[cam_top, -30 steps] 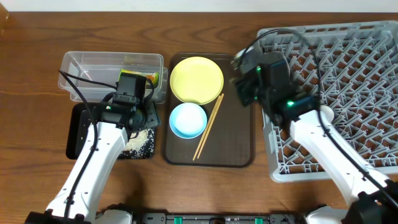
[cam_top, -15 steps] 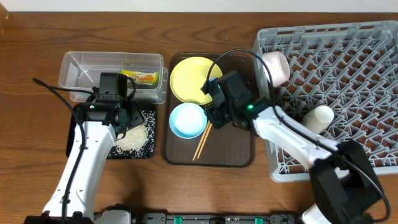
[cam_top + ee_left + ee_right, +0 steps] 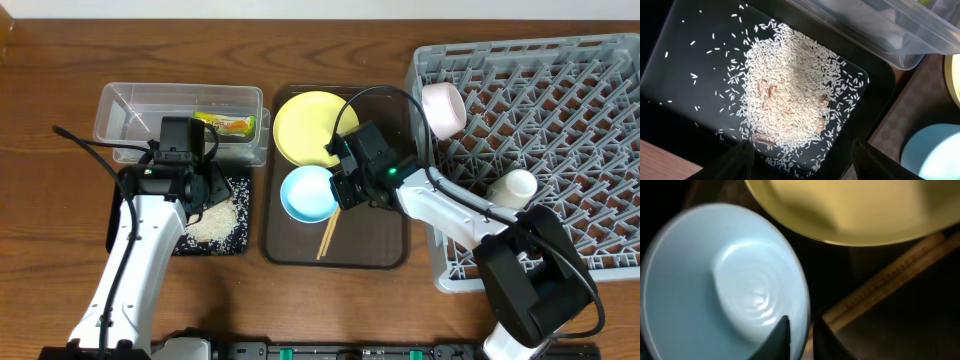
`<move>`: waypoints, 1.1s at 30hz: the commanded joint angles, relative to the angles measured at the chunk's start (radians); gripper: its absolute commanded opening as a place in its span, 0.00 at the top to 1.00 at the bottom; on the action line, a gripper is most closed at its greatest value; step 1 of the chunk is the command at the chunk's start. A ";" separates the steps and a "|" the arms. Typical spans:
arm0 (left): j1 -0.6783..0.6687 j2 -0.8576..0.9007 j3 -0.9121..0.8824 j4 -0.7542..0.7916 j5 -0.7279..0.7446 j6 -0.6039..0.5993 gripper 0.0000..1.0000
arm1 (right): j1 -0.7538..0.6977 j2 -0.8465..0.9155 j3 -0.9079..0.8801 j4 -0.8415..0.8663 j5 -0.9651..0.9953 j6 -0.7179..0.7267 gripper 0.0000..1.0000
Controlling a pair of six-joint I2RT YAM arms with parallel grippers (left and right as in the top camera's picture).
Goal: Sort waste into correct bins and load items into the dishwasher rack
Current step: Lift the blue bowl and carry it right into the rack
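My right gripper [image 3: 340, 190] [image 3: 801, 330] is shut on the right rim of the light-blue bowl [image 3: 308, 195] [image 3: 715, 290], one finger inside and one outside. The bowl sits on the brown serving tray [image 3: 385, 240], in front of the yellow plate [image 3: 312, 128] [image 3: 855, 205] and beside the two chopsticks [image 3: 328, 237] [image 3: 890, 280]. My left gripper [image 3: 205, 190] [image 3: 800, 150] hangs open over the rice [image 3: 790, 95] heaped in the black tray [image 3: 125, 215] [image 3: 690, 30]. The wrapper [image 3: 228, 123] lies in the clear tub [image 3: 150, 115]. A white-pink bowl [image 3: 443, 108] and a pale cup [image 3: 512, 188] lie in the grey rack [image 3: 560, 130].
The rack fills the right side of the table, its left wall close to the serving tray. The clear tub [image 3: 880, 30] stands just behind the black tray. Bare wooden tabletop shows at the left and along the front edge.
My right arm came off the rack's left edge to the serving tray and its jaws closed on the blue bowl's rim; the bowl shifted slightly right. My left arm moved a little to the left.
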 commanded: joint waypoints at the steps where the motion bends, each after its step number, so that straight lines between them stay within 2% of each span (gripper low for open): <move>1: 0.004 -0.005 -0.008 -0.005 -0.020 -0.005 0.34 | 0.014 0.001 -0.003 0.002 -0.004 0.014 0.92; 5: 0.004 -0.005 -0.008 -0.006 -0.020 -0.005 0.34 | 0.015 0.001 -0.003 -0.001 -0.004 0.014 0.92; 8: 0.004 -0.005 -0.008 -0.005 -0.020 -0.005 0.34 | 0.014 0.001 -0.003 -0.013 -0.004 0.014 0.99; 15: 0.004 -0.005 -0.008 -0.005 -0.020 -0.005 0.34 | 0.007 -0.023 0.007 -0.010 0.058 0.005 0.99; 25: 0.004 -0.005 -0.008 -0.005 -0.020 -0.005 0.34 | -0.105 -0.307 0.029 -0.004 0.325 -0.151 0.99; 29: 0.004 -0.005 -0.008 -0.004 -0.020 -0.005 0.34 | -0.186 -0.388 0.029 0.018 0.484 -0.277 0.99; 33: 0.004 -0.005 -0.008 0.003 -0.019 -0.005 0.34 | -0.283 -0.415 0.029 0.111 0.644 -0.407 0.99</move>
